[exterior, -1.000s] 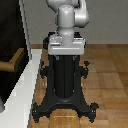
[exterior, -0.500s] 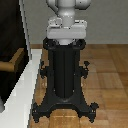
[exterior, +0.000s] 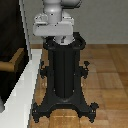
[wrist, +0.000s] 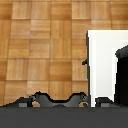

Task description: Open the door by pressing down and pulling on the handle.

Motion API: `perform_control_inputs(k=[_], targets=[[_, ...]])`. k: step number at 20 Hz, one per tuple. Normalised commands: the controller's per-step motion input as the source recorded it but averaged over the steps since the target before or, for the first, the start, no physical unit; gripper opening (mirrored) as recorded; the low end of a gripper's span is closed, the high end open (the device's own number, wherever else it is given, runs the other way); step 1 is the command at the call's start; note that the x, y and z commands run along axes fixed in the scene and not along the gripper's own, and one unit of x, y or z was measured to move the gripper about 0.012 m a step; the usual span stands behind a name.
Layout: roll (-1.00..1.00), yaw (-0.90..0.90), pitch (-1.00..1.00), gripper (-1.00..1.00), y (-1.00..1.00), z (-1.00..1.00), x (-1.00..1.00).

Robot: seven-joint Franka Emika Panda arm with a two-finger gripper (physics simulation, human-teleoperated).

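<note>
The door [exterior: 9, 45] is a dark panel at the exterior view's left, set in a white frame [exterior: 29, 85] and standing shut in it. The tan handle [exterior: 15, 61] sticks out from the panel, level, with nothing touching it. The arm's white-grey lower links [exterior: 55, 20] and wrist show, at the top of the pedestal. The gripper's hand shows in the exterior view. The wrist view looks down on wood floor, a white slab [wrist: 102, 60] that looks like the frame, and a dark shape [wrist: 122, 70] beside it. The handle does not show there.
The black ribbed pedestal [exterior: 62, 75] stands on spreading feet [exterior: 65, 107] on the wood floor [exterior: 107, 75], close beside the frame. Its feet also show in the wrist view [wrist: 55, 99], above a dark grey band [wrist: 64, 117]. A grey wall [exterior: 105, 22] runs behind.
The arm's wrist and hand have moved left, toward the door. The door and the handle have not moved.
</note>
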Motion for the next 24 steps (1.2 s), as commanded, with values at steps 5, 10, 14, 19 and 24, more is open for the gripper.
perform_control_inputs(k=[5, 10, 14, 19, 24], targets=[[0.0, 0.0, 0.0, 1.0, -0.8, 0.0, 0.0], [0.0, 0.0, 0.0, 1.0, -0.4, 0.0, 0.0], [0.0, 0.0, 0.0, 1.0, -0.75, 0.0, 0.0], [0.0, 0.0, 0.0, 1.0, -0.6, 0.0, 0.0], [0.0, -0.09, 0.0, 1.0, 0.0, 0.0, 0.0]])
